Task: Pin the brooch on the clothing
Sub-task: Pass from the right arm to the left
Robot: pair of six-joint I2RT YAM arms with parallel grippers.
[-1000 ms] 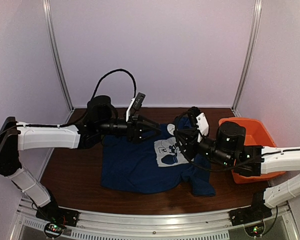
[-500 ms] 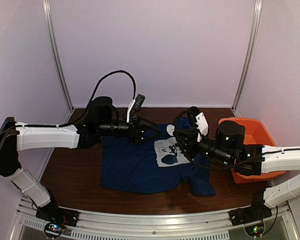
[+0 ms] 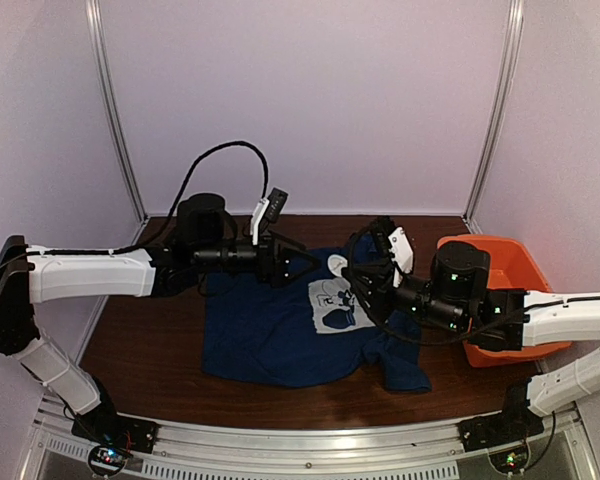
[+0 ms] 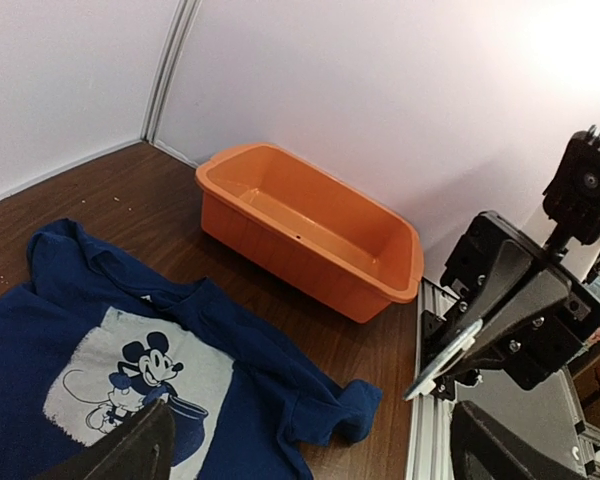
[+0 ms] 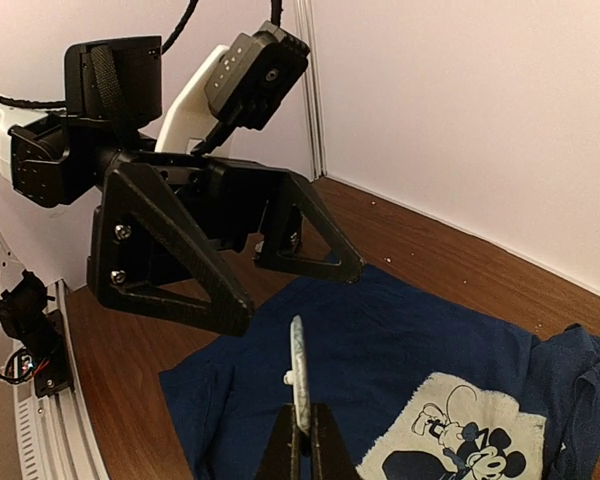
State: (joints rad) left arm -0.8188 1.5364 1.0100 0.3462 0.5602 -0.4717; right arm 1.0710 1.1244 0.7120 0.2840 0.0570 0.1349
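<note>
The right gripper [image 5: 302, 428] is pinching the thin silvery brooch [image 5: 297, 368] edge-on above the navy Mickey Mouse T-shirt [image 3: 265, 335]. The left gripper [image 3: 308, 263] is hovering close opposite, fingers spread wide. The orange tub [image 3: 510, 262] is sitting near the shirt's right edge.

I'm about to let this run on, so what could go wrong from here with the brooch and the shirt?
The right pincer grips the brooch only by its lower edge, so it may twist or slip out. The left pincer hangs open close by; a small misjudgement could knock the brooch loose. The shirt lies loose on the table, held by nothing, so pressing the brooch in may just bunch the fabric.
</note>
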